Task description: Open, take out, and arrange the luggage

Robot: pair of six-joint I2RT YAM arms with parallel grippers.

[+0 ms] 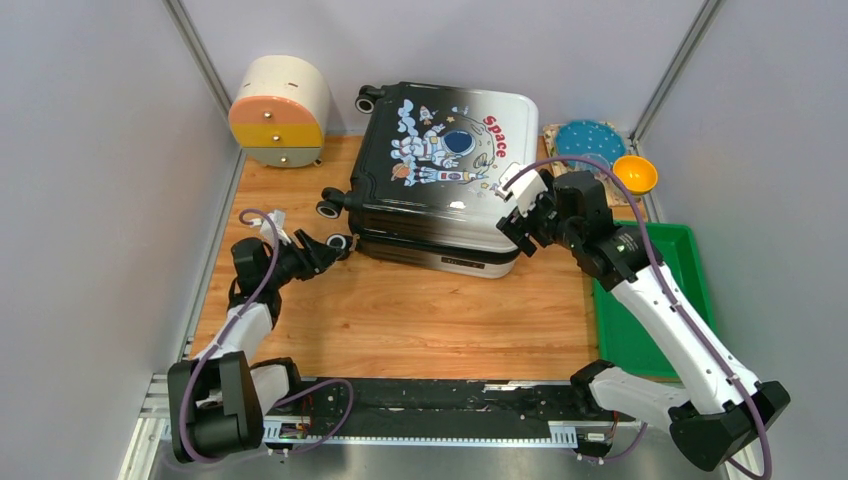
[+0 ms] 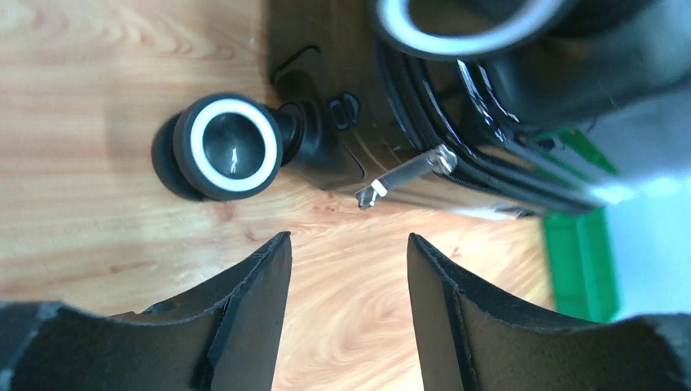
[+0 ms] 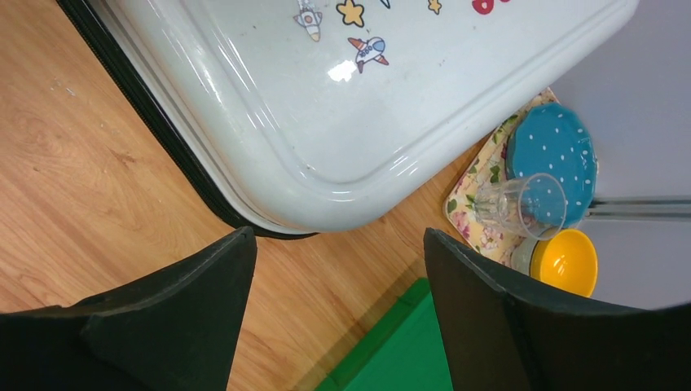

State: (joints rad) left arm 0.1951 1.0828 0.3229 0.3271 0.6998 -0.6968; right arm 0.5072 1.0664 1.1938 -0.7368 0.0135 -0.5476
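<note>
Left wrist view: the left claw (image 2: 349, 244) stands spread over bare wood and holds nothing. Its black tips are just short of a metal zipper pull (image 2: 405, 175) and a black wheel (image 2: 228, 147) with a white ring. The right claw (image 3: 338, 236) is spread too, with nothing in it, above the glossy white corner of the luggage (image 1: 440, 180). The luggage lies shut and flat at upper centre of the top view. A green plastic tray (image 1: 690, 255) sits at right, crossed by the right arm. At upper right a floral mat (image 3: 477, 175) carries a dotted blue plate (image 3: 554, 155), a clear glass (image 3: 521, 204) and a yellow bowl (image 3: 566, 261). A rounded cream drawer box (image 1: 280, 115) stands at upper left.
</note>
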